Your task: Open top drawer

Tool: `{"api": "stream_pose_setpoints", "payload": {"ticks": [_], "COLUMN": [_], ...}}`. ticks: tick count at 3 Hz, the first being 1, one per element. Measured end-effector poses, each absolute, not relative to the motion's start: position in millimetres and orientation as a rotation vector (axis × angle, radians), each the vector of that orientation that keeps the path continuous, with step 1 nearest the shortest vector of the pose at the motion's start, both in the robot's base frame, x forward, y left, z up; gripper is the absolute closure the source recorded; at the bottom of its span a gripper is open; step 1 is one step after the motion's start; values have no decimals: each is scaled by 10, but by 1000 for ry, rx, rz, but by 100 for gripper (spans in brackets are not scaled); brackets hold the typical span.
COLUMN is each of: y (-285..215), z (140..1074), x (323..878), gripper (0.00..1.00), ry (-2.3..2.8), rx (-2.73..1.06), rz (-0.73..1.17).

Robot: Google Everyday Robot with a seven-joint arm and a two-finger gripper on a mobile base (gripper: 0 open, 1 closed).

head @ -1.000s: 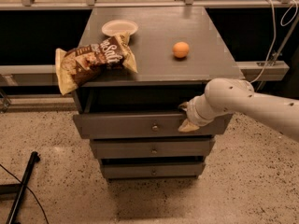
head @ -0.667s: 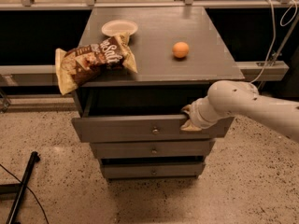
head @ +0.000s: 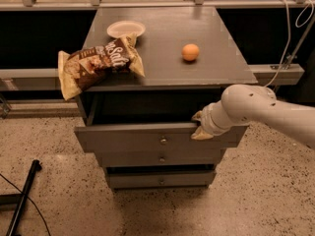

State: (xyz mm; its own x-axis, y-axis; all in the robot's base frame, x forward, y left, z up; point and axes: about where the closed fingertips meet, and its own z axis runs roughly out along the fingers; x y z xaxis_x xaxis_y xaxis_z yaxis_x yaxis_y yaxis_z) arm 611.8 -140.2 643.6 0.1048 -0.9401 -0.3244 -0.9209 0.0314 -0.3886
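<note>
The top drawer (head: 133, 140) is a wide grey front with a small round knob (head: 163, 140) at its centre. It stands pulled out from the grey cabinet, with a dark gap above it. My gripper (head: 201, 126) sits at the drawer's upper edge, right of the knob, hooked over the top of the front. The white arm reaches in from the right.
On the cabinet top (head: 216, 68) lie a chip bag (head: 98, 63) overhanging the left front edge, a white bowl (head: 126, 29) and an orange (head: 190, 52). Two narrower drawers (head: 161, 159) sit below. A black pole (head: 22, 200) lies on the floor at left.
The top drawer has slid further out toward the camera, and my gripper has moved with its upper edge.
</note>
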Motion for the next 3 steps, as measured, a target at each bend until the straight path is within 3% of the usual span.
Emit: {"api": "stream_pose_setpoints", "payload": {"ticks": [2,3], "y": [-1402,-1399], "z": [6436,6420], "x": [6118,6116], "gripper": [12,0], "ry": [1810,1814], "rx": [-1883,-1886], "rz": [-50,-37]}}
